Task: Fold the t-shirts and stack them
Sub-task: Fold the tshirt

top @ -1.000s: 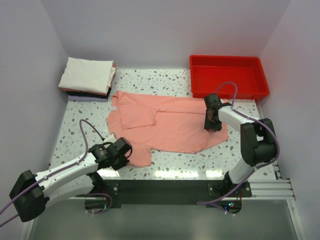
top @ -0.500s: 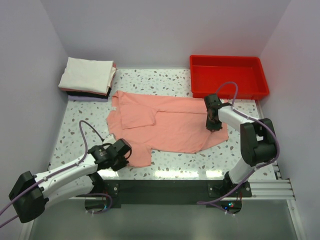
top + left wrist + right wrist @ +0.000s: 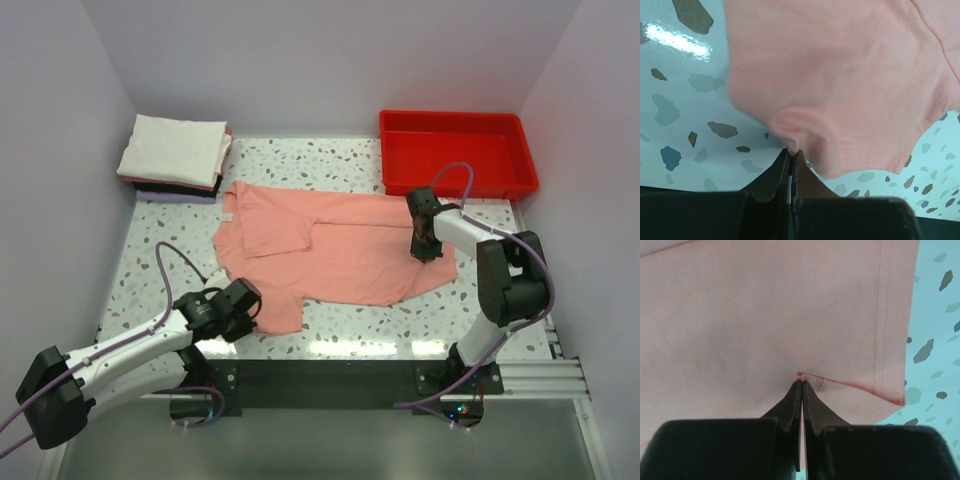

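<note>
A salmon-pink t-shirt [image 3: 340, 245] lies spread across the speckled table, one sleeve folded in near its left side. My left gripper [image 3: 252, 312] is shut on the shirt's near-left corner; in the left wrist view the cloth [image 3: 840, 85] bunches into a small pucker at my left gripper's tips [image 3: 791, 151]. My right gripper [image 3: 428, 252] is shut on the shirt's right part near the hem; the right wrist view shows a thin fold of the pink t-shirt [image 3: 765, 315] pinched at my right gripper's tips [image 3: 801, 381]. Folded t-shirts [image 3: 175, 153] sit stacked at the back left, a cream one on top.
A red plastic tray [image 3: 458, 150] stands at the back right, close behind my right arm. Walls close in the table on the left, back and right. The black rail [image 3: 330, 380] with both arm bases runs along the near edge.
My right gripper's jaws have closed on the shirt's right part and it has shifted slightly. My left gripper stays shut on the near-left corner, almost unmoved.
</note>
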Tool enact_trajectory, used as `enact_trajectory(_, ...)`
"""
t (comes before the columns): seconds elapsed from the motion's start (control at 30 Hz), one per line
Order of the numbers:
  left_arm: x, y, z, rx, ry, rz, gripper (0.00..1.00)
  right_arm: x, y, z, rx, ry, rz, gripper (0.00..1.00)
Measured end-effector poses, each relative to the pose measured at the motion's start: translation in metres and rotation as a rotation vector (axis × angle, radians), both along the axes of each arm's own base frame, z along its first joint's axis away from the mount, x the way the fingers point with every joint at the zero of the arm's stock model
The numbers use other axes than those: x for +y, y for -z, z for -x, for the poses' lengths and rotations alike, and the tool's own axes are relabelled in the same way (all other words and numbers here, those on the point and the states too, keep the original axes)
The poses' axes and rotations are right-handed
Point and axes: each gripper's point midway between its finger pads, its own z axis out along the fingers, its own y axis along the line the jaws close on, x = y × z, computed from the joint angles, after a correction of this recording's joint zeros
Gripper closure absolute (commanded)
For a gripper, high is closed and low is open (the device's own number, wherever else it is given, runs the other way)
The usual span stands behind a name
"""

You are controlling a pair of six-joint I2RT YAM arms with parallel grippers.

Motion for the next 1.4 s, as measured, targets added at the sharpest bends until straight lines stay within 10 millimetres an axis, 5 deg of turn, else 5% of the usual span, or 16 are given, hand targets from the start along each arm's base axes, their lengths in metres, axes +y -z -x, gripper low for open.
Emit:
enact_trajectory(0.33,0.000,-0.001,0.000,-0.003,-0.001,0.002,1.00,-0.010,-0.033,0.017,-0.084,0.015,0.011,1.00)
enact_trajectory(0.67,0.002,-0.006,0.000,-0.020,0.005,0.009,1.00,-0.025,-0.053,0.073,-0.119,0.060,0.003,1.00)
enact_trajectory(0.97,-0.010,-0.035,-0.015,-0.090,0.039,0.041,1.00,-0.035,-0.060,0.107,-0.136,0.141,0.002,1.00)
enact_trajectory(1.4,-0.016,-0.091,-0.073,-0.278,0.026,-0.028,1.00,-0.033,-0.055,0.097,-0.089,0.147,0.019,1.00)
